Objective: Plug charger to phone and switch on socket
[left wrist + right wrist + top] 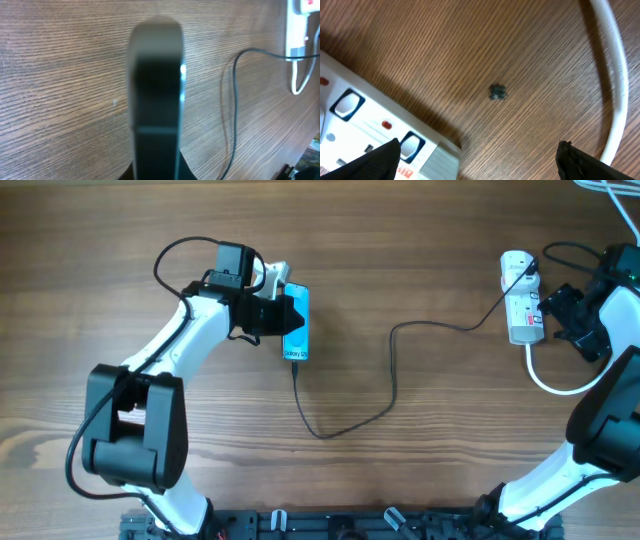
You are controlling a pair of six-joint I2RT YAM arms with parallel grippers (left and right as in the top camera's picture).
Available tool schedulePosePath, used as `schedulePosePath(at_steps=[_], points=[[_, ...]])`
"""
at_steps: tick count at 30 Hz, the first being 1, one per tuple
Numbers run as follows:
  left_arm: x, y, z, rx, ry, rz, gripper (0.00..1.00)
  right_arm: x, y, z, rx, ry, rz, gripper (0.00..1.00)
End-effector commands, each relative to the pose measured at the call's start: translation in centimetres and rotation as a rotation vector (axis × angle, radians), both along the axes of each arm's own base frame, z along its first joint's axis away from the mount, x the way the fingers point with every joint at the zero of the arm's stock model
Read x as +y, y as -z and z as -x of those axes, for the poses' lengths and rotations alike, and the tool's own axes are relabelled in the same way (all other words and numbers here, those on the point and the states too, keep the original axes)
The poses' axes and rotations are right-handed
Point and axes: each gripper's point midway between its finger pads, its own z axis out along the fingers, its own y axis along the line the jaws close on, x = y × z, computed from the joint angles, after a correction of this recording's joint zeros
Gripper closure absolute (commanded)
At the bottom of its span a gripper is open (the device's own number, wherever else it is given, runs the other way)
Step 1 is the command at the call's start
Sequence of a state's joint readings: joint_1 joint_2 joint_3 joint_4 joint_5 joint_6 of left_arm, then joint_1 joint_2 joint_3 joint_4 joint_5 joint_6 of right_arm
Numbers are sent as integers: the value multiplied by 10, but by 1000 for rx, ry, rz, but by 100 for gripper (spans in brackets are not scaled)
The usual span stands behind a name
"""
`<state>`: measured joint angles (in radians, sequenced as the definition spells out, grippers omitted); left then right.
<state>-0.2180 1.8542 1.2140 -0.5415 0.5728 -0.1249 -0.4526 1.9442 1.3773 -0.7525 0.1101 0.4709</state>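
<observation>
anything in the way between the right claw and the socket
Nothing visible. The open right claw hangs just beside the socket, with only bare table between them. The white cord curves off on the claw's other side.

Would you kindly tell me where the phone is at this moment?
In the overhead view, the phone sits left of centre, held by the left arm's fingers, with the charger meeting its near edge.

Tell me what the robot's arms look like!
Both the left arm and right arm have smooth white tube sections joined by chunky black joints. Thin black wires loop along them. The left gripper and right gripper are black.
</observation>
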Motion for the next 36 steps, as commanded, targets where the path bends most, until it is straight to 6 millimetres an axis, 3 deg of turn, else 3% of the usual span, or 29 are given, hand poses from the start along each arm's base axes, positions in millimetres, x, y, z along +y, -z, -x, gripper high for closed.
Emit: schedulePosePath(at_steps=[1,4,10,18,22,27,32,36], points=[[-1,26,3,46,12,-13,96,8,7,7,35,-4,-53,0],[3,39,-3,72,-39,-35,96,12,9,15,67,-3,-69,1],[31,55,-14,79,-185,-188,96,28,13,48,199,-1,-134,0],[34,58,-15,76,-193,-211,89,30,0,51,188,29,-134,0],[34,65,-13,96,-210,-222,93,28,-50,46,55,27,-76,0],[31,67,-13,95,-202,-225,83,41,-137,52,-178,-3,-17,0],[25,69,-11,77,-187,-261,76,77,-212,63,-414,-225,11,0],[19,69,-9,68,-172,-271,77,80,-225,73,-440,-224,42,0]])
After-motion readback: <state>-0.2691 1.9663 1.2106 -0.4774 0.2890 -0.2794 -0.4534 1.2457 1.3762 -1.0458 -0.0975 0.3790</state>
